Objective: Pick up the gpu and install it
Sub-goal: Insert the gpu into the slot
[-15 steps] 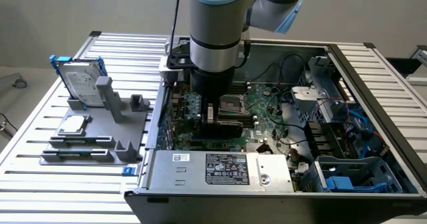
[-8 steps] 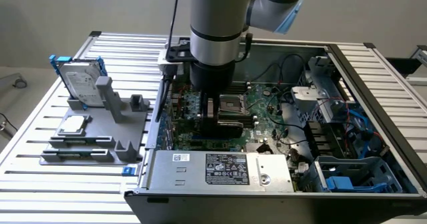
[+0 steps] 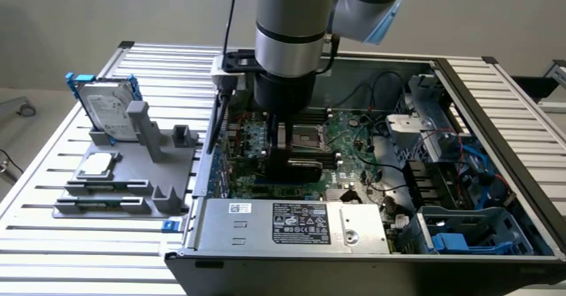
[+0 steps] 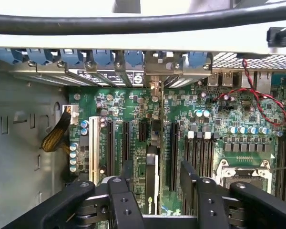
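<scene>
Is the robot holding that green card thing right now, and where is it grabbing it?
Nothing is held. The end effector is open, one finger on each side of the gpu, which stands on edge in a motherboard slot.

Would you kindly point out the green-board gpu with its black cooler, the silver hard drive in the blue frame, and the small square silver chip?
gpu (image 4: pixel 152 179): wrist view, top edge of the card standing between the open fingers.
silver hard drive (image 3: pixel 111 114): exterior view, its labelled face.
small square silver chip (image 3: pixel 97 165): exterior view, centre of its top.
</scene>
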You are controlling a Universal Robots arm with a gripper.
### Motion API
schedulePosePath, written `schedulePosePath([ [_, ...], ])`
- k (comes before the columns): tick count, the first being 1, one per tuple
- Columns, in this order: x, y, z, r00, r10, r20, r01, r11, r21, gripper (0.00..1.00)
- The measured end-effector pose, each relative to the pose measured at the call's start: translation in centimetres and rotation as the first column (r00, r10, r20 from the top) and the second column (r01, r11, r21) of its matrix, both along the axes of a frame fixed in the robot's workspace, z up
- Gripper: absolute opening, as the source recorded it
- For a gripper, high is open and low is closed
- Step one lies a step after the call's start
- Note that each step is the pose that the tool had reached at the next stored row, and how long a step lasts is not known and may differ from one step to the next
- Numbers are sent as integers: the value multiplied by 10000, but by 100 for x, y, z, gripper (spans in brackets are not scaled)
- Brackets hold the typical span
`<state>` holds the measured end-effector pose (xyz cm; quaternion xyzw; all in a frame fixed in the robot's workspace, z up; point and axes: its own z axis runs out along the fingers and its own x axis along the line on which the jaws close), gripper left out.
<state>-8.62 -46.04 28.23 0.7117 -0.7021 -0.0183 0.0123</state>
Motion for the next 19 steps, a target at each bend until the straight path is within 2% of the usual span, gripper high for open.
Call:
schedulePosePath([
  [2,12,7,12,10000,0,-21,0,10000,3,37],
  [3,19,10,13,10000,0,-36,0,10000,1,37],
  [5,28,18,13,10000,0,-56,0,10000,1,25],
  [8,34,33,6,10000,-1,-68,1,10000,1,20],
  [9,35,37,-1,10000,1,-69,-1,10000,3,11],
  [19,39,53,-132,10000,1,-77,-1,10000,-7,11],
])
